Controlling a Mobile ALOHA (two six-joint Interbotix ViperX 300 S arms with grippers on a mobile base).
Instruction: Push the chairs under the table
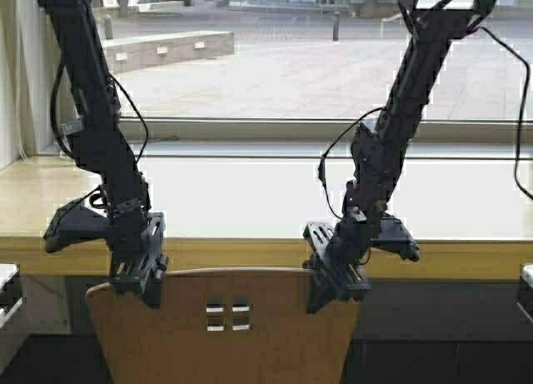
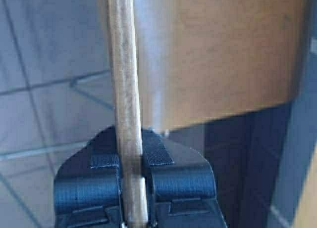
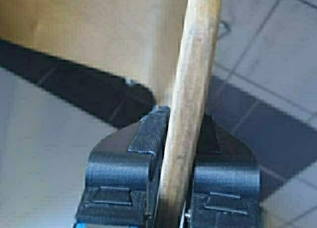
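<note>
A tan plywood chair point(image 1: 225, 334) with small square holes in its backrest stands right in front of me, its back just below the front edge of the pale-wood table point(image 1: 250, 255). My left gripper point(image 1: 140, 277) is shut on the top edge of the backrest at its left corner. My right gripper point(image 1: 337, 277) is shut on the same edge at the right corner. In the left wrist view the backrest edge point(image 2: 126, 114) runs between the fingers point(image 2: 158, 149), with the seat beyond. The right wrist view shows the backrest edge point(image 3: 190, 114) clamped the same way.
Behind the table top a window sill point(image 1: 275, 132) runs under a large window onto a paved yard. Grey floor tiles point(image 2: 44, 89) lie below the chair. Dark objects sit at the far left point(image 1: 8, 292) and far right point(image 1: 525, 288) edges of the high view.
</note>
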